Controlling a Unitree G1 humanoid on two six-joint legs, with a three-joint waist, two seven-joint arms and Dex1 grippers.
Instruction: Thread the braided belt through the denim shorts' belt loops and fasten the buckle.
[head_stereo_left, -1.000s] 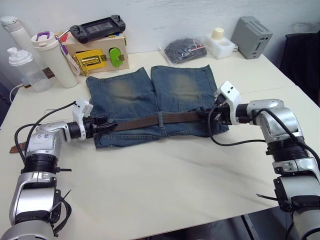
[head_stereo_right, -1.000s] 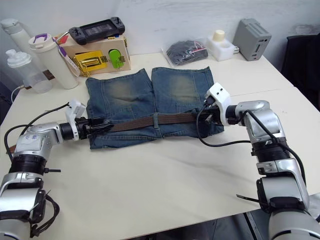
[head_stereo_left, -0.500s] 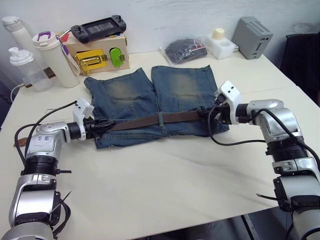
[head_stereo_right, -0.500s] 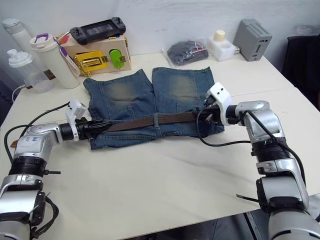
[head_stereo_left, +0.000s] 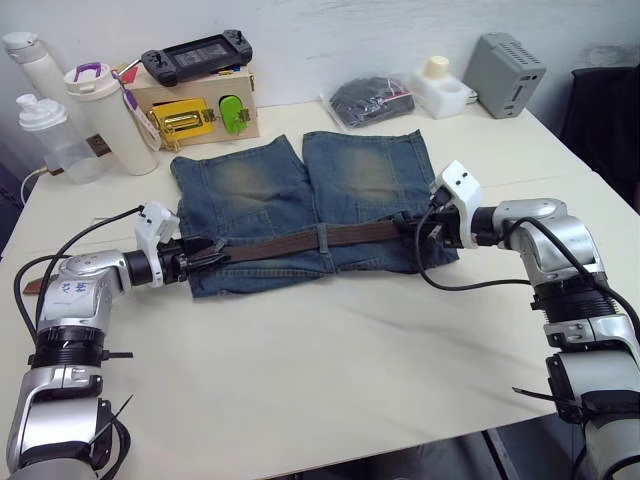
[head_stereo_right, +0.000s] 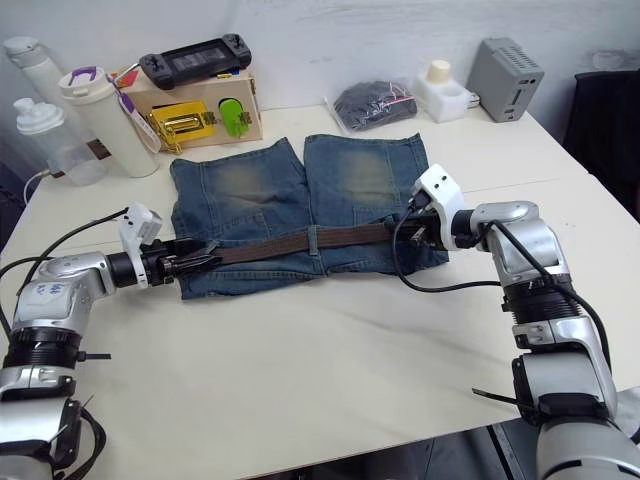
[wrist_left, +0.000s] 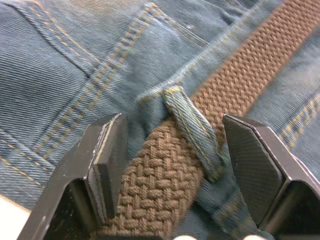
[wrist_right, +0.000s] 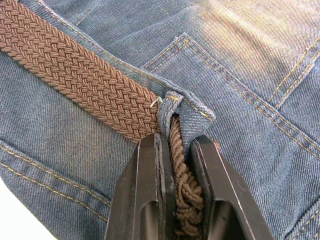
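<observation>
Woven brown braided belt (head_stereo_left: 300, 241) lies across the denim shorts (head_stereo_left: 300, 195), right pincer (wrist_right: 181, 165) clamping it edgewise at a loop for threading, left pincer (wrist_left: 175, 165) spread astride it.

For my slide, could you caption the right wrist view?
Right jaws pinch the braided belt at a belt loop.

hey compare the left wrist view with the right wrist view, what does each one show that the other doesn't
Left wrist view: the left gripper open, its fingers straddling the braided belt, which runs flat under a belt loop.

Right wrist view: the right gripper shut on the belt, pinching it on edge just past another loop.

Both: brown weave lying across the denim shorts, threaded through a loop.
</observation>
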